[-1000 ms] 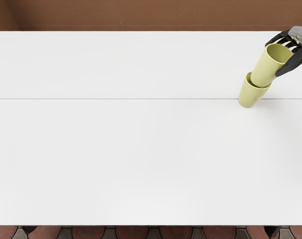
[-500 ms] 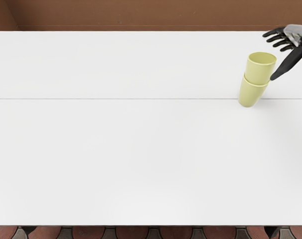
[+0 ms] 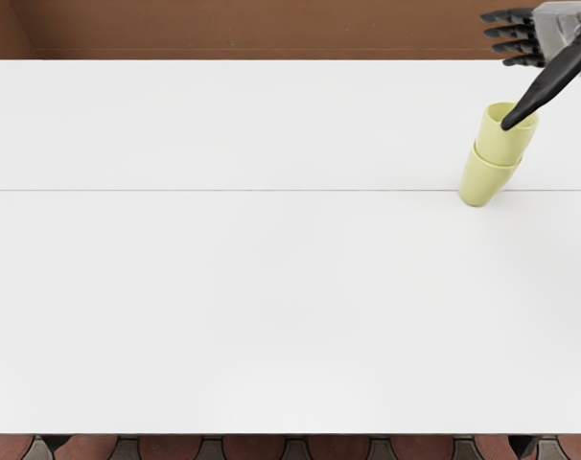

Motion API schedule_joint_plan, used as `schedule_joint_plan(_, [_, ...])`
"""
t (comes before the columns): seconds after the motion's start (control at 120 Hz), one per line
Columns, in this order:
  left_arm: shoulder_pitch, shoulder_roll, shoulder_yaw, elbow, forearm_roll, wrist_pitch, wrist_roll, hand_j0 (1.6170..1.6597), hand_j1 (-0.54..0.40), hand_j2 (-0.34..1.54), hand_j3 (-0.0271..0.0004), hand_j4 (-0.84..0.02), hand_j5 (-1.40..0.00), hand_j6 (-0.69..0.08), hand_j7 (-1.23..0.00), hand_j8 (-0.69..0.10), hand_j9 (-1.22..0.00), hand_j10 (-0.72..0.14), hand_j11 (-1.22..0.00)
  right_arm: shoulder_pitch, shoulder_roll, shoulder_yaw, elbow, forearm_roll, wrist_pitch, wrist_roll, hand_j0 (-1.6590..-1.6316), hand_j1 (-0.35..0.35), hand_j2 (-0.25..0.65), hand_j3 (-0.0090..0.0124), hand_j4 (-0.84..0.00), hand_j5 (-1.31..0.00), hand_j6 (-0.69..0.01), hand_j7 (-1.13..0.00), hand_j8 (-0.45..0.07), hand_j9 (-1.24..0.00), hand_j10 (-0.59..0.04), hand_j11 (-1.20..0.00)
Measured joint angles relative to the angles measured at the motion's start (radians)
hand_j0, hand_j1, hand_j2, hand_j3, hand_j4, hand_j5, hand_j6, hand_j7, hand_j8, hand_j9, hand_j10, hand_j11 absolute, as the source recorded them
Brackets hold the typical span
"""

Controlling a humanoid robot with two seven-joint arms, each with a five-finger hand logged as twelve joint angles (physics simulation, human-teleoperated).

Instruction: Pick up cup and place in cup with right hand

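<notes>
white table, thin seam across | brown panel beyond | reddish tiles past near edge

Upper right of frame, upper cup sat in lower cup, lower cup on table, right at seam! Right hand up in top right corner; floor along bottom edge.

head view | from above, slanting down | facing the counter (brown surface at top, reddish tiles at bottom) | set back, both long edges fit
</notes>
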Motion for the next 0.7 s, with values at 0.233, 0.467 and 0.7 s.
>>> schedule_joint_plan(0.233, [0.000, 0.000, 0.000, 0.000, 0.000, 0.000, 0.000, 1.6581, 0.349, 0.00, -0.0001, 0.000, 0.00, 0.000, 0.00, 0.000, 0.00, 0.000, 0.00, 0.011, 0.002, 0.019, 0.090, 0.215, 0.093, 0.001, -1.6581, -0.344, 0.000, 0.0000, -0.007, -0.01, -0.008, -0.01, -0.007, -0.01, -0.007, -0.01])
schedule_joint_plan(0.467, [0.000, 0.000, 0.000, 0.000, 0.000, 0.000, 0.000, 1.6581, 0.349, 0.00, -0.0001, 0.000, 0.00, 0.000, 0.00, 0.000, 0.00, 0.000, 0.00, -0.017, 0.013, 0.009, 0.216, 0.341, 0.108, 0.004, -1.6581, -0.348, 0.000, 0.0000, -0.003, 0.00, -0.003, 0.00, -0.003, 0.00, -0.003, 0.00])
schedule_joint_plan(0.7, [0.000, 0.000, 0.000, 0.000, 0.000, 0.000, 0.000, 1.6581, 0.349, 0.00, 0.0000, 0.000, 0.00, 0.000, 0.00, 0.000, 0.00, 0.000, 0.00, -0.134, 0.057, 0.007, 0.289, 0.374, 0.117, 0.006, -1.6581, -0.349, 0.000, 0.0000, -0.001, 0.00, -0.001, 0.00, -0.001, 0.00, -0.001, 0.00])
